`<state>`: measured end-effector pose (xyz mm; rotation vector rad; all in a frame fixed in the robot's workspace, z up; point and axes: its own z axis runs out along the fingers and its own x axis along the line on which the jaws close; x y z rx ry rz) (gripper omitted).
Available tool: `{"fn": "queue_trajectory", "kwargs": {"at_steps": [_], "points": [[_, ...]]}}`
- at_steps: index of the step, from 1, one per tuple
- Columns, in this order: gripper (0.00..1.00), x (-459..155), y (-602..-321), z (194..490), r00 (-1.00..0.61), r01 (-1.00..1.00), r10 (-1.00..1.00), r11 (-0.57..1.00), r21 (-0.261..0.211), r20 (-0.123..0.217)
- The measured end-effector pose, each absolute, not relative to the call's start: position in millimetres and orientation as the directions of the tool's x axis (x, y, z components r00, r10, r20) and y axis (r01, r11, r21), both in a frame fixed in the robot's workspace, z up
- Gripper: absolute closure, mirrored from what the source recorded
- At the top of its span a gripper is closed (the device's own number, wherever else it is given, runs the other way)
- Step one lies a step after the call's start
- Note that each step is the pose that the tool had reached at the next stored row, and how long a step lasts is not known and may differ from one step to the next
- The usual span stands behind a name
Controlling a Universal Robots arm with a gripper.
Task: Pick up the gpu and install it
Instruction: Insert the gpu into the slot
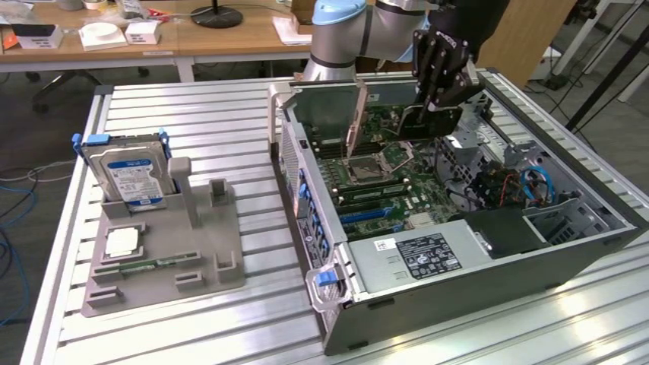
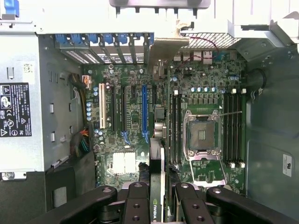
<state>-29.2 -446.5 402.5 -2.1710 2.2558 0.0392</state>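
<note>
A slatted aluminium desk (image 1: 203, 122) carries an open grey computer case (image 1: 568, 251), centre-right in the exterior view. Over its green motherboard (image 2: 126, 116), the black claw (image 2: 161, 198) is clamped on the thin dark gpu card (image 2: 158, 168). The card stands on edge between the fingers, its long axis running toward the blue-clipped rear wall, silver bracket end leading.

This looks like a robot lab or workshop. A big robot arm (image 1: 345, 38) stands by a metal counter (image 1: 203, 114) with an open computer case (image 1: 457, 304) on it. Behind are wooden desks (image 1: 233, 42) with boxes (image 1: 142, 32) and a chair (image 1: 66, 84), and cables (image 1: 11, 201) lie on the floor (image 1: 26, 266).
</note>
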Motion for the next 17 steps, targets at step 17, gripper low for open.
{"fn": "queue_trajectory", "kwargs": {"at_steps": [17], "points": [[0.74, -29.2, -446.0, 399.1, -0.038, -0.999, -0.999, 0.038, 0.009, -0.025]]}}
